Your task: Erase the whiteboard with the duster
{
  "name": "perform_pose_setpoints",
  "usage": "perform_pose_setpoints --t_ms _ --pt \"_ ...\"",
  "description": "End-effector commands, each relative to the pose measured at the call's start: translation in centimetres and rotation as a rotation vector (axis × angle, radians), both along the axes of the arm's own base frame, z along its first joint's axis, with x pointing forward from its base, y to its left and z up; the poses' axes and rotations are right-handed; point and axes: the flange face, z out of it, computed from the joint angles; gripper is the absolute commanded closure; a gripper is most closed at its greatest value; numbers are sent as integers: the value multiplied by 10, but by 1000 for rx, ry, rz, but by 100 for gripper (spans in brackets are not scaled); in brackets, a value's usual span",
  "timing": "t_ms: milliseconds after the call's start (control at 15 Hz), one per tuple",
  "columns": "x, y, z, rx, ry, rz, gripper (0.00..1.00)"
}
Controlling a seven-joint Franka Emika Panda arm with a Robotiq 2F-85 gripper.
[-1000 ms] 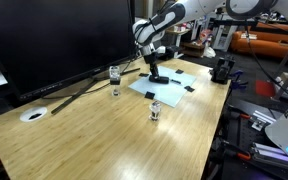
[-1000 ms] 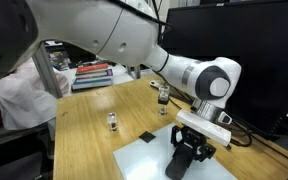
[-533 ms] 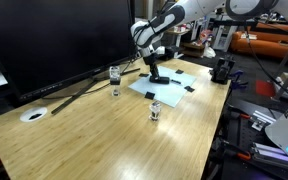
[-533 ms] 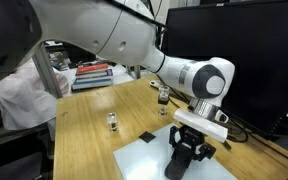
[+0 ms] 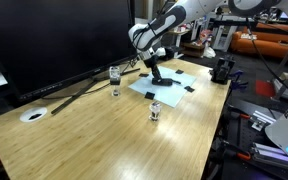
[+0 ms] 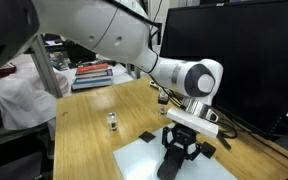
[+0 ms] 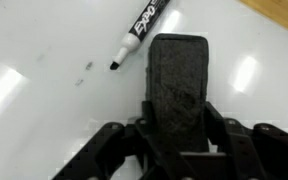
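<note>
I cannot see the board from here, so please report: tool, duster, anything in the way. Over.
Tool shut on duster. Duster at whiteboard. Marker lies on the board, close beside the duster.

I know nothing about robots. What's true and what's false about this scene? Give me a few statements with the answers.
1. The gripper grips the duster. True.
2. The whiteboard hangs on a wall. False: it lies flat on the table.
3. A marker lies on the whiteboard. True.
4. The marker is capped. False: its tip is bare.
</note>
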Motion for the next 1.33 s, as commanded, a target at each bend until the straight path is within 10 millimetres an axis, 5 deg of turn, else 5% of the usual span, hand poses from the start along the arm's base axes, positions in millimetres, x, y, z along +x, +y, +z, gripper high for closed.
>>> perform_pose_setpoints --t_ms 0,467,1267 --pt "-22 11 -29 32 52 25 74" --pt "-10 -1 -22 5 27 6 74" --pt "22 -64 -8 -22 -17 -104 74"
